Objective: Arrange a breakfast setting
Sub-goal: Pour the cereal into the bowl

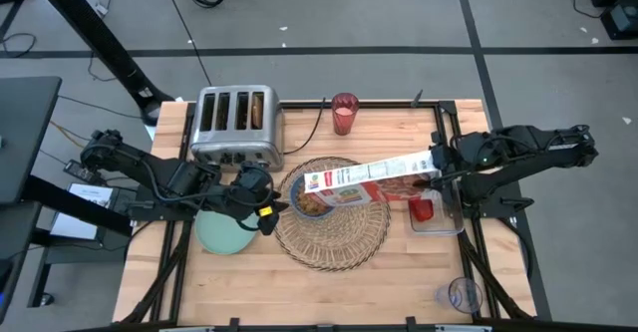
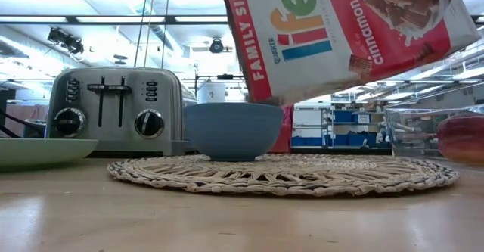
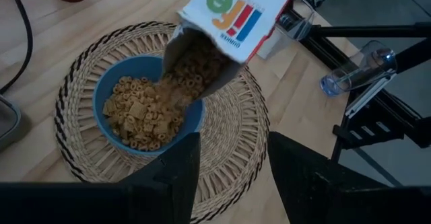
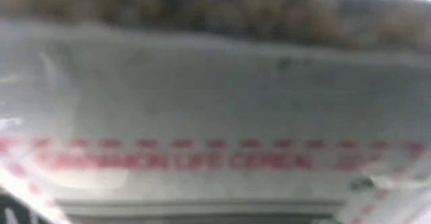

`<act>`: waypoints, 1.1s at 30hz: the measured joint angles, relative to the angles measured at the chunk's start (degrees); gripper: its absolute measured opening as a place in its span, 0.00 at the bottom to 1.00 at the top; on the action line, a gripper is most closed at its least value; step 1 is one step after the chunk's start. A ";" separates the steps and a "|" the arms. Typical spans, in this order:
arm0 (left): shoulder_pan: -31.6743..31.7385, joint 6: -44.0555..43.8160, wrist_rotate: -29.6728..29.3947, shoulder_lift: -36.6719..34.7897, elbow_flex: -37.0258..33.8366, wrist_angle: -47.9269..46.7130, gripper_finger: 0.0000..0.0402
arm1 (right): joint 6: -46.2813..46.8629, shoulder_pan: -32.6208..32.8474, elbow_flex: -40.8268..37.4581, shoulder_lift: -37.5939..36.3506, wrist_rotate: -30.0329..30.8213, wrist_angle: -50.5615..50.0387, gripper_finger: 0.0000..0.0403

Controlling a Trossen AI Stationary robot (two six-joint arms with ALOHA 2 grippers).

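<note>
The wooden table [image 1: 389, 282] carries a toaster [image 1: 236, 125] at its back left, with a red cup [image 1: 344, 114] just to its right near the back edge. A round wicker placemat [image 1: 334, 227] lies at the middle. A pale green plate [image 1: 223, 232] rests left of the mat, and a clear tray [image 1: 436, 215] sits to the mat's right, close to it.

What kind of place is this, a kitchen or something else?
Probably a robotics lab or workshop, not a home kitchen. The wooden table sits in a black metal frame on a grey floor with loose cables. Behind the toaster, the low view shows ceiling strip lights and shelving with blue bins.
</note>
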 joint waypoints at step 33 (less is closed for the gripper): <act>0.11 7.51 -2.89 -2.64 0.00 10.80 0.45 | 1.38 0.00 -2.14 -3.56 1.68 -1.03 0.58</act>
